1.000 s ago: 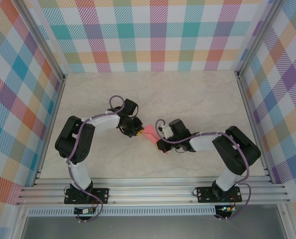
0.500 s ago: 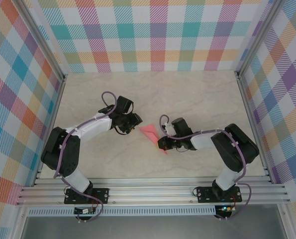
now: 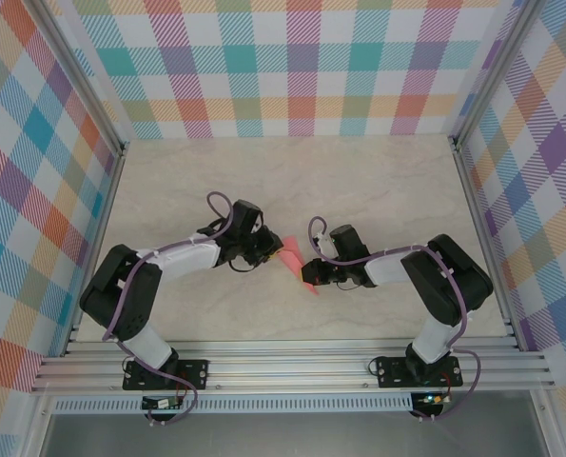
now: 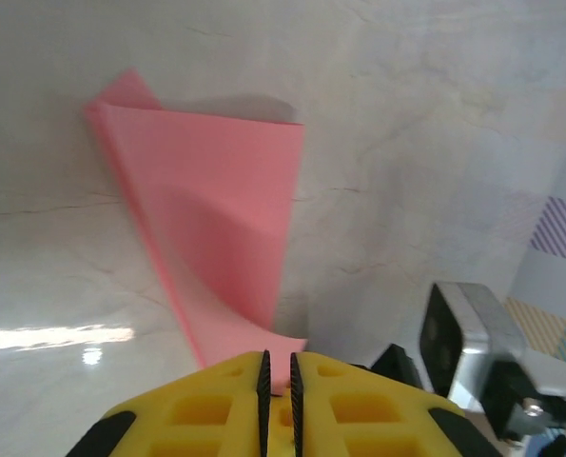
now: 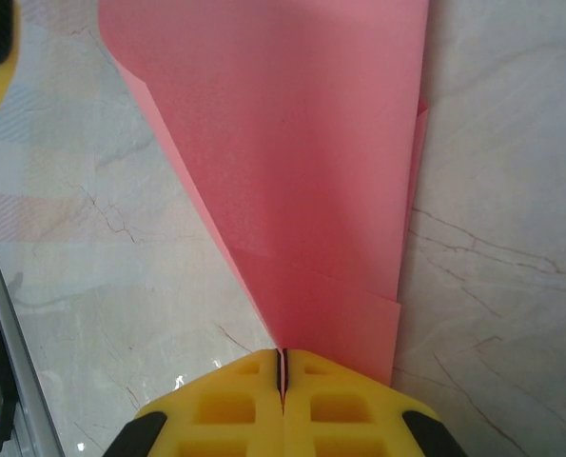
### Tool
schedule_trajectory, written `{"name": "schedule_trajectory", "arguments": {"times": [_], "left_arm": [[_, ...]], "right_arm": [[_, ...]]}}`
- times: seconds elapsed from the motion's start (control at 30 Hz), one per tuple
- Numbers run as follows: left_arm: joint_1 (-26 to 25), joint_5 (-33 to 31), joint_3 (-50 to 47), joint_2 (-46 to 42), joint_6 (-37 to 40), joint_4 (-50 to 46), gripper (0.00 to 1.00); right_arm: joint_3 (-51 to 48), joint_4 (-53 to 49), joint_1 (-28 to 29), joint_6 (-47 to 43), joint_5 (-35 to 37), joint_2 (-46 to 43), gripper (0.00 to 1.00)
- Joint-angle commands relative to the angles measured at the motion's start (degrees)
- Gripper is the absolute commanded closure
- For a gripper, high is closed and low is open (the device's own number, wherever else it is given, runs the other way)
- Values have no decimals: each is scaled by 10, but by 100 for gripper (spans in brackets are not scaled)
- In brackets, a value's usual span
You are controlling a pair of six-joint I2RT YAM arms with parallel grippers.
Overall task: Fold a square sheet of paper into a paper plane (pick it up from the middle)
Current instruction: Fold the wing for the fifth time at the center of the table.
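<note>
Only your right gripper [image 5: 283,360] clamps the paper plane [image 5: 292,162]; the left one is empty.

Paper plane [image 3: 292,260]: salmon-pink, plain, partly folded into a narrow tapering wedge with overlapping flaps and one creased edge. Located mid-counter [image 3: 378,190]. One end nipped in right claw [image 5: 283,367]; left claw empty.

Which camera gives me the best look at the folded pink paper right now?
Left wrist: the folded paper shows nearly its whole outline and its folds. Right wrist shows it close up, layered edges clear, top cropped. Top external shows it as a small pink sliver.
</note>
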Motion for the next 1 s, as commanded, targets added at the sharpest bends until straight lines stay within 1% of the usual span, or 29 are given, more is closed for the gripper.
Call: {"name": "schedule_trajectory", "arguments": {"times": [0.0,0.1,0.2,0.3,0.7,0.8,0.97], "left_arm": [[-21,11,-25,21,-17,103,85],[-38,2,-43,40,-23,151,85],[-53,-18,-77,48,-40,219,85],[-60,-29,-93,53,-49,257,84],[-66,-29,-109,63,-39,291,80],[-67,-28,-118,56,-38,307,79],[-69,-36,-131,36,-29,303,78]], "right_arm": [[-12,-42,2,11,28,32,97],[-11,-47,2,21,31,35,98],[-10,-51,1,25,25,39,98],[-8,-56,0,25,21,41,98],[6,-73,-6,28,11,52,98],[8,-77,-7,30,10,54,98],[11,-79,-9,33,7,62,98]]}}
